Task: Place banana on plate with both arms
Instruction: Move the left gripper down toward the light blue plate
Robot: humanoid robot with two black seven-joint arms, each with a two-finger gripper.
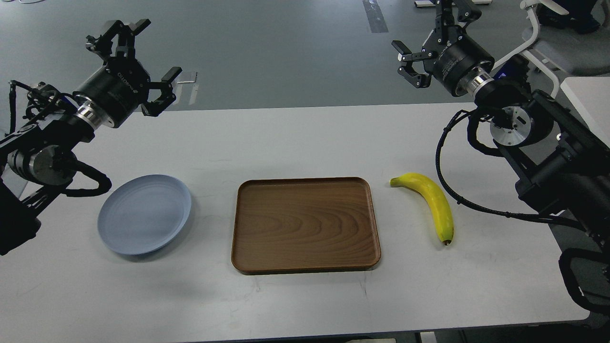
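Observation:
A curved yellow banana (432,202) lies on the white table to the right of the tray, greenish stem toward the tray and dark tip toward me. The pale blue-grey plate (144,214) rests empty on the left side of the table. My left gripper (136,59) hangs raised at the far left, well above and behind the plate, its fingers spread open and holding nothing. My right gripper (431,40) is raised at the far right, well behind and above the banana, also open and empty.
A brown rectangular wooden tray (305,224) sits empty in the middle of the table (305,138), between plate and banana. A white chair (548,43) stands behind the right arm. Grey floor lies beyond the far table edge.

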